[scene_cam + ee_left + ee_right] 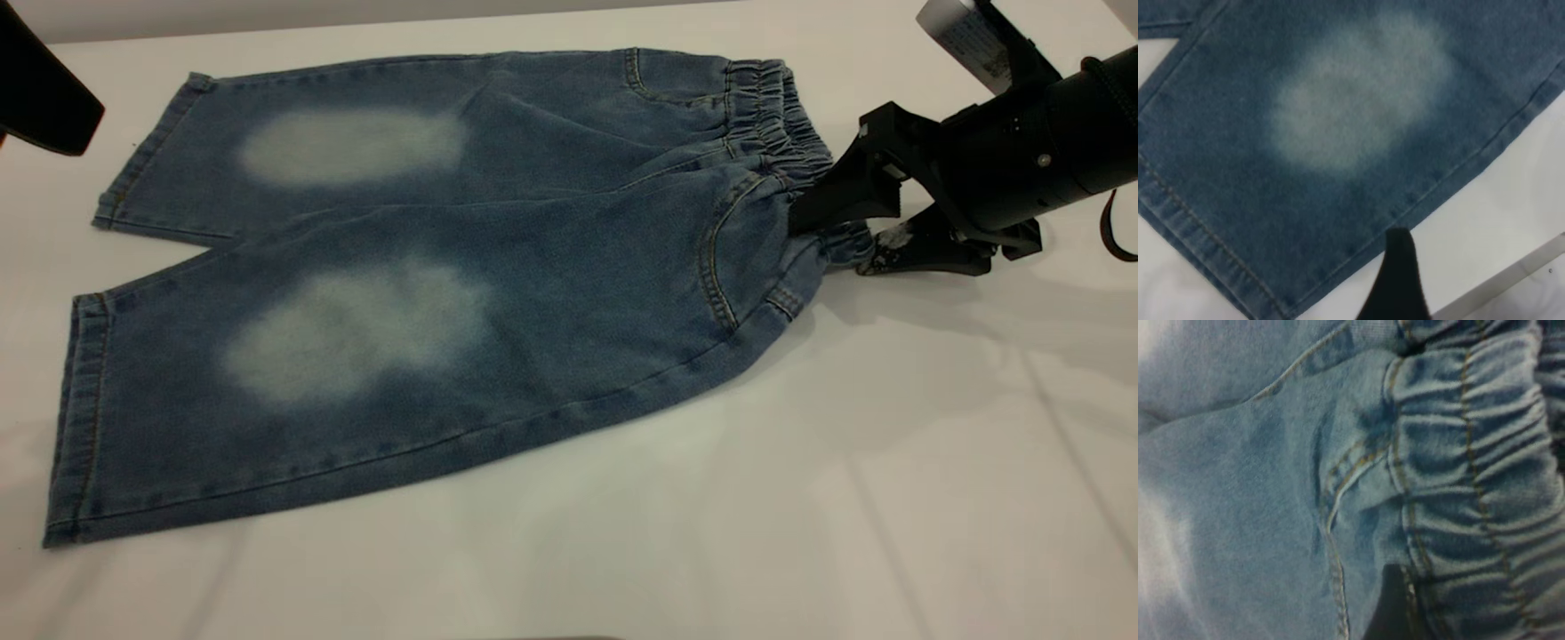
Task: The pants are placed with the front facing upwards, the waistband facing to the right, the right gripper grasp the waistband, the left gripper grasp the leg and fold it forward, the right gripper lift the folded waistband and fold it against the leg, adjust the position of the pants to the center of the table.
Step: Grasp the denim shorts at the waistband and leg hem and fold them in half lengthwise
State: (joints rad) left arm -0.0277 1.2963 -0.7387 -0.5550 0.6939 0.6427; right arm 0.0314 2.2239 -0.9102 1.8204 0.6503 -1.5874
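The pants (427,293) lie flat and unfolded, front up, on the table (889,489), waistband (782,133) toward the right, so every fold is still ahead. The right gripper (831,236) is closing its jaws on the waistband's near end. The left gripper (40,98) hovers by the far leg hem; whether it is spread or closed I cannot tell. Faded knee patches, orange stitching.

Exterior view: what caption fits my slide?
Right gripper closing on the waistband of pants on the table.
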